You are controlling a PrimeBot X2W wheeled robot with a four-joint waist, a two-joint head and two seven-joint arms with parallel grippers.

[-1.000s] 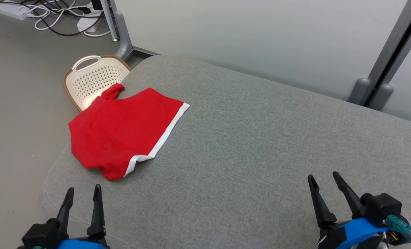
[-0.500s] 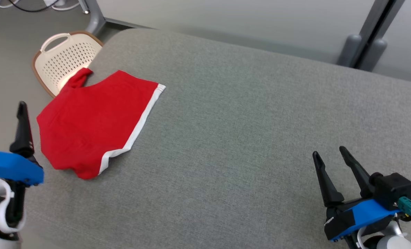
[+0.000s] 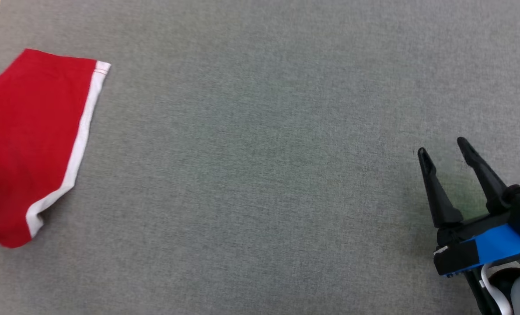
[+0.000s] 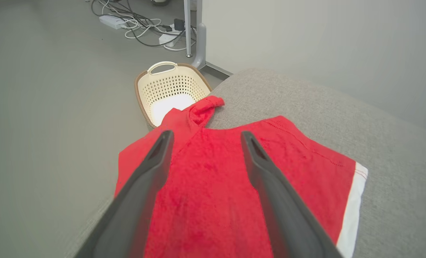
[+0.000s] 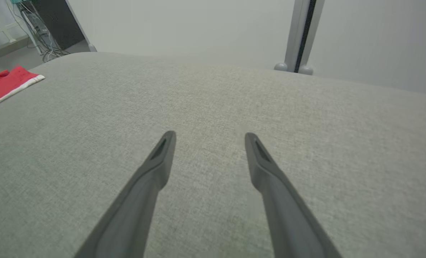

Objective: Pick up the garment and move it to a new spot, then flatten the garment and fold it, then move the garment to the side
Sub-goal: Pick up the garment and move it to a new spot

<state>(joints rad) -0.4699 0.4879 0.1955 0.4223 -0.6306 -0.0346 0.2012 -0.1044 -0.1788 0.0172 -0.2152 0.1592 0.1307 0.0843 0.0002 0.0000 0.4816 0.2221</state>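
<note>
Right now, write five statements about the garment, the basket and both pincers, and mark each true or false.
1. The red garment lies on the grey cushion. True.
2. The left pincer is shut on the garment. False: its jaws stand open over the garment and hold nothing.
3. The cream basket stands on the floor by the cushion's edge. True.
4. The right pincer hangs directly above the garment. False: it is open over bare cushion, well away from the garment.
5. The garment's edge is trimmed in blue. False: it has a white trim.
</note>
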